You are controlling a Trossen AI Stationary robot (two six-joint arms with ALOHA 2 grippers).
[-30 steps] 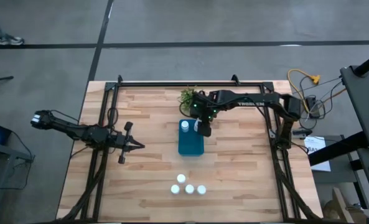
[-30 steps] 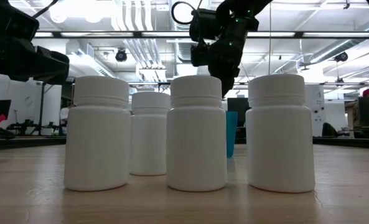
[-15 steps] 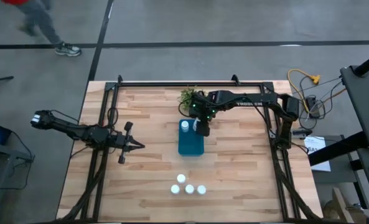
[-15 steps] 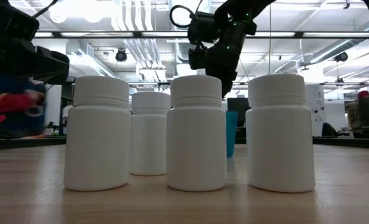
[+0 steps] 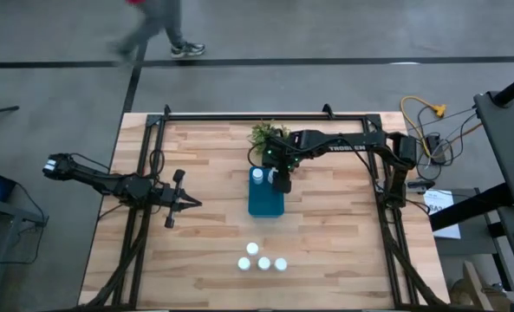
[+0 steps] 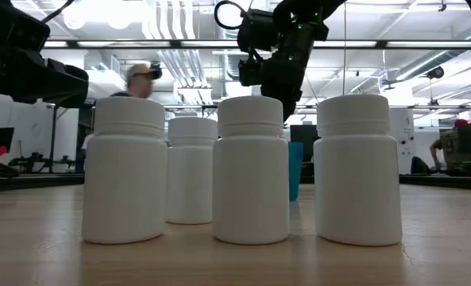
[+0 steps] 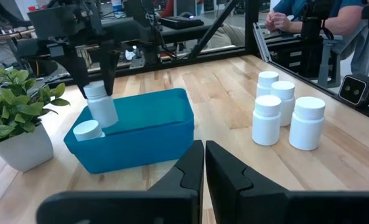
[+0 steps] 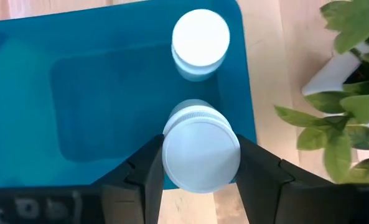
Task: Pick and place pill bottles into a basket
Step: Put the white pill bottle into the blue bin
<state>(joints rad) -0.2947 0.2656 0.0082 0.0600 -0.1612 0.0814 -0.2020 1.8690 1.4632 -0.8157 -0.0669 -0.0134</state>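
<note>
Right wrist view: right gripper clamps a pill bottle above the basket; tilted release risks toppling onto the bottle inside.

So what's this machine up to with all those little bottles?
The right gripper holds a small white capped pill bottle above the teal-blue rectangular basket, where one bottle already sits. Four more bottles wait on the wooden table. The left gripper rests shut, off to the side.
</note>
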